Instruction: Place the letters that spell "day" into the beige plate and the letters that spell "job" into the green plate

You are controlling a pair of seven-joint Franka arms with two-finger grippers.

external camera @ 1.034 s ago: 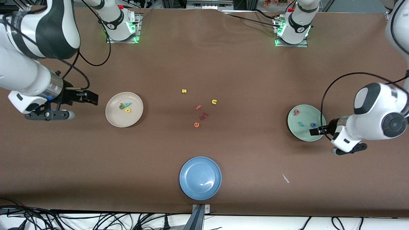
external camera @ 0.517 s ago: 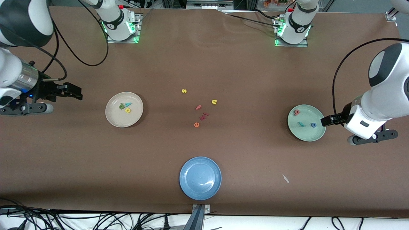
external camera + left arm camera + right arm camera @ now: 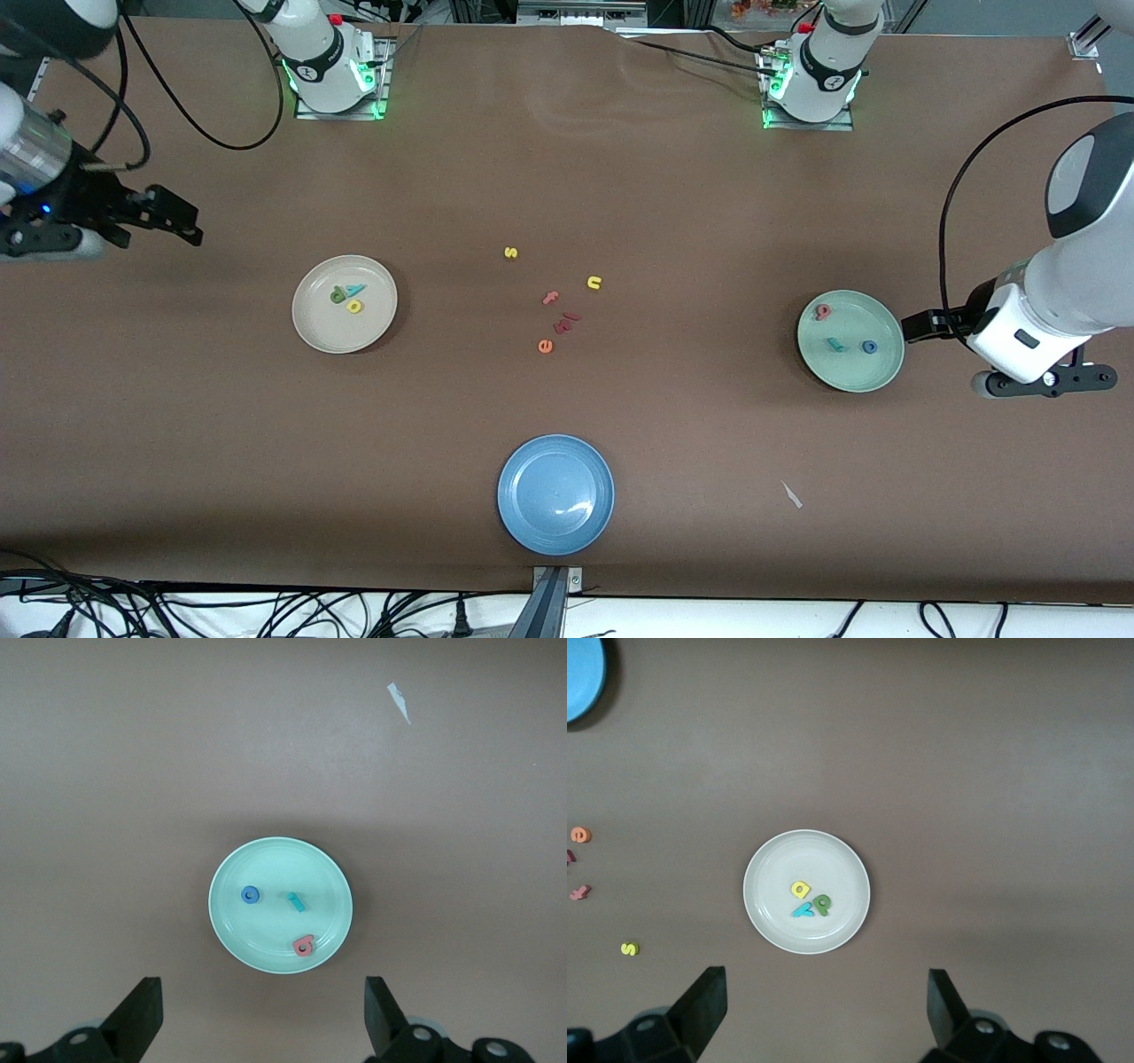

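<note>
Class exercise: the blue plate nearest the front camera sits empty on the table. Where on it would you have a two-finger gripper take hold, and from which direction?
Grip the raised rim of the blue plate, coming down from above with one jaw inside and one outside the edge. It lies flat and is probably too wide to span, so the thin upturned rim looks like the only part the jaws could pinch.

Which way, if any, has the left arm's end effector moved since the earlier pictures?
Yes: the open left end effector has drawn away from over the round pale green plate, toward the left arm's table end.

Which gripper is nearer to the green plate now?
Left. The left gripper hangs just past the green plate rim at its own end; the right gripper is up at the table's right-arm end.
</note>
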